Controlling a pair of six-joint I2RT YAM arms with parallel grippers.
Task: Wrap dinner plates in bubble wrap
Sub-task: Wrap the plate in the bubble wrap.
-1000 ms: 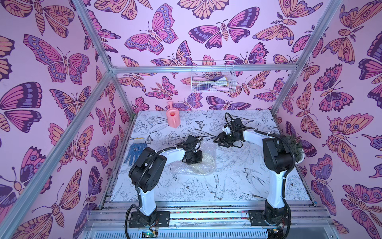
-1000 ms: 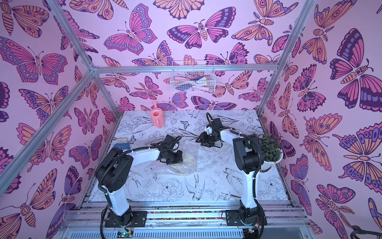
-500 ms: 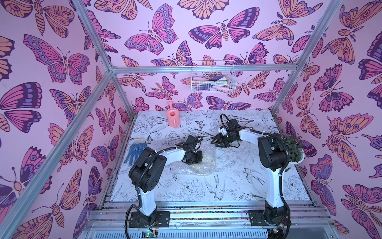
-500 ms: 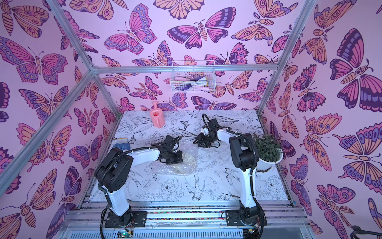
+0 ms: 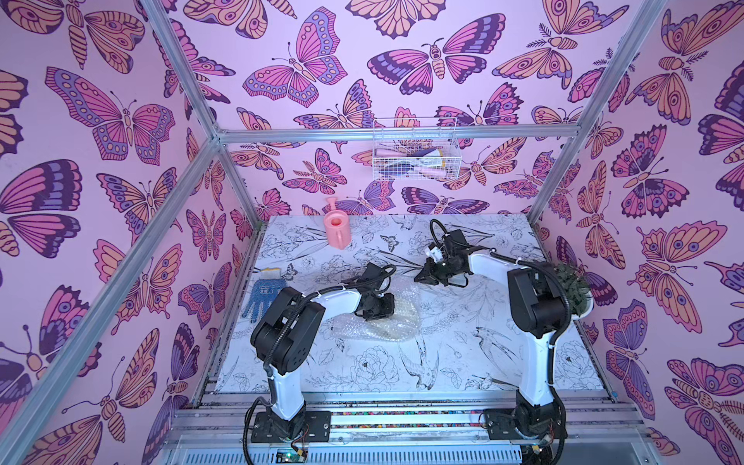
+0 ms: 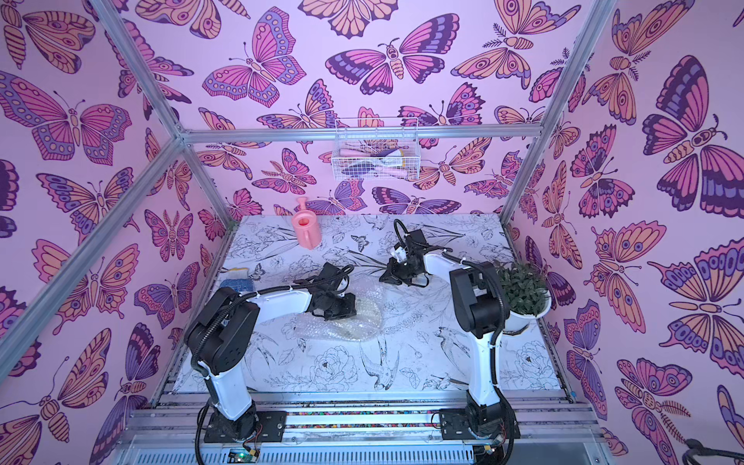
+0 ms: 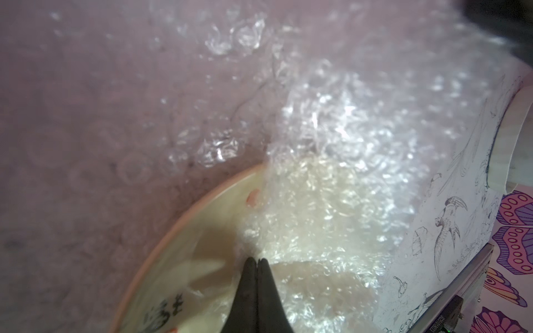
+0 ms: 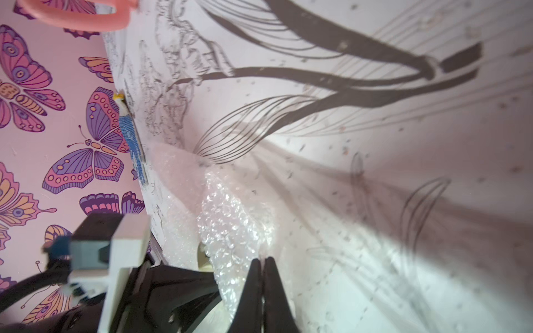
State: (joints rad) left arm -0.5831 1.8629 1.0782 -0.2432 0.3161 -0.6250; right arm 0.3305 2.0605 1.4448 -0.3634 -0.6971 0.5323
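Centre frame: bubble wrap [image 5: 398, 327] lay partly over the cream plate [image 7: 202, 225]
The left gripper [image 7: 256, 261] and right gripper [image 8: 263, 261] were both closed at its edge; any hold was unclear

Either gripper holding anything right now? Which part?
Left gripper is shut on the folded edge of the clear bubble wrap sheet over the cream ceramic plate. Right gripper is shut at the wrap's edge; grip unclear.

Pink butterfly-print walls [image 5: 120, 120] braced by silver aluminium frame bars [image 5: 306, 135] enclose a white tabletop [image 5: 455, 362] printed with black line-drawn flowers and birds, a white wire basket [image 5: 414, 169] hanging at 12 o'clock.
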